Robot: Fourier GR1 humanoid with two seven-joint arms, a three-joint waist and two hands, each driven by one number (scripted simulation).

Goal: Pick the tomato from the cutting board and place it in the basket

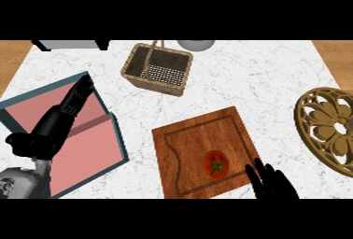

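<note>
My right hand (pixel 272 183), fingers straight and open, rests at the tomato's (pixel 216 164) four o'clock (on the cutting board (pixel 200 135)); basket (pixel 157 68) at eleven.

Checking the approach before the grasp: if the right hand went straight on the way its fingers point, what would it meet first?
Probably the basket: the right hand points up-left, past the tomato's right side, though its height is unclear.

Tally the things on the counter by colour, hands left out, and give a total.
Red: 1, tomato
Brown: 2, cutting board, basket
Gold: 1, openwork trivet
Pink: 1, teal-edged tray
Grey: 2, objects cut off at the top edge
Total: 7
</note>
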